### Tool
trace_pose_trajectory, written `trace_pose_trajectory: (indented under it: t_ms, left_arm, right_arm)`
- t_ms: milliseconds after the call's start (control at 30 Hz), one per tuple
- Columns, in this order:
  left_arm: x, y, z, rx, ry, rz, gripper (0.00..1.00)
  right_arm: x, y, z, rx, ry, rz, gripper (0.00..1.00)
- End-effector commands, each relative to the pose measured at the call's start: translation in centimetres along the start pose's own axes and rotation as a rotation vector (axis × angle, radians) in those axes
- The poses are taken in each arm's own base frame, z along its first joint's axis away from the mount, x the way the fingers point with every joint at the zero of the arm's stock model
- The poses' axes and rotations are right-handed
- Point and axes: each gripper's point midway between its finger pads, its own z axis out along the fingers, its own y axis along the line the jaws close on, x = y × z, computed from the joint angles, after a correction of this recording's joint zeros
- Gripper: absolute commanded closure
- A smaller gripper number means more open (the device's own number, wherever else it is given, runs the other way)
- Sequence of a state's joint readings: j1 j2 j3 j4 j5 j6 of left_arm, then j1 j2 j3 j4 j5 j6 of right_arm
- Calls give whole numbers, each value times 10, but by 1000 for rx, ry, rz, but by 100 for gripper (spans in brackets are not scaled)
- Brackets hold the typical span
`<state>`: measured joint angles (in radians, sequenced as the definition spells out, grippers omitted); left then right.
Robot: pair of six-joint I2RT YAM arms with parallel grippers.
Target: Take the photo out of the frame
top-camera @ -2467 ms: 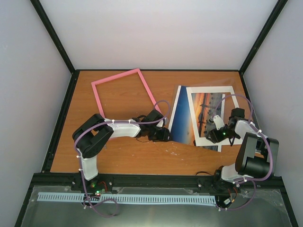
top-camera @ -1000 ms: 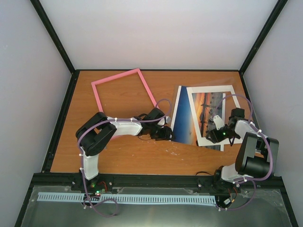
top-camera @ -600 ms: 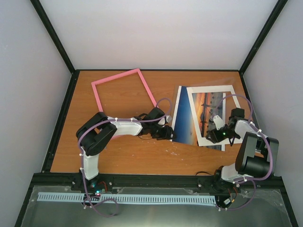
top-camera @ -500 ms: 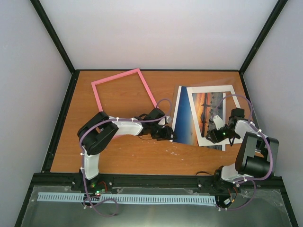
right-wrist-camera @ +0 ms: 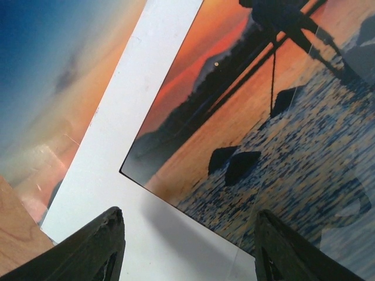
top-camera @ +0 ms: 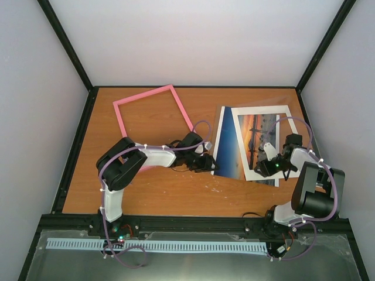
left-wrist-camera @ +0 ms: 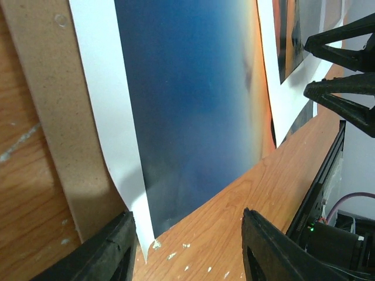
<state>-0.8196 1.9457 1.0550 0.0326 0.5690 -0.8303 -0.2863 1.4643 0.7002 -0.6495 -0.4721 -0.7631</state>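
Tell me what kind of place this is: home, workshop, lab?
Most likely a lab robot cell, not a home. The left arm and right arm are bolted at the near edge of a wooden table, boxed in by plain white walls with black corner posts.

Soft, even overhead light, faint shadows on the table [top-camera: 146, 187], pale sheen across the photo [right-wrist-camera: 281, 117], near fingers [right-wrist-camera: 88, 246] slightly blurred.
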Motion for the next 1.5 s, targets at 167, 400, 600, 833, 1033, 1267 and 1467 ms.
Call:
trace_pose_trajectory:
  t_ms: [167, 400, 600, 833, 1033, 1267, 1467]
  left_arm:
    - [-18, -5, 18, 46, -4, -4, 47]
    - [-30, 10, 15, -3, -51, -98, 47]
    - [-30, 9, 9, 41, -74, -187, 47]
    - [-12, 18, -1, 23, -71, -229, 59]
    - [-8, 11, 9, 72, -37, -222, 65]
    - [-7, 6, 16, 73, -22, -213, 66]
    - [-3, 13, 20, 39, 9, -246, 65]
  right_arm:
    - [5, 3, 5, -22, 19, -2, 41]
    - [5, 4, 5, -23, 19, -4, 41]
    - [4, 4, 4, -24, 16, -6, 41]
    - [1, 5, 2, -25, 7, -9, 41]
    - [0, 4, 1, -23, 0, -13, 41]
    - [-1, 5, 0, -18, -8, -19, 41]
    - [-3, 5, -1, -16, -13, -23, 41]
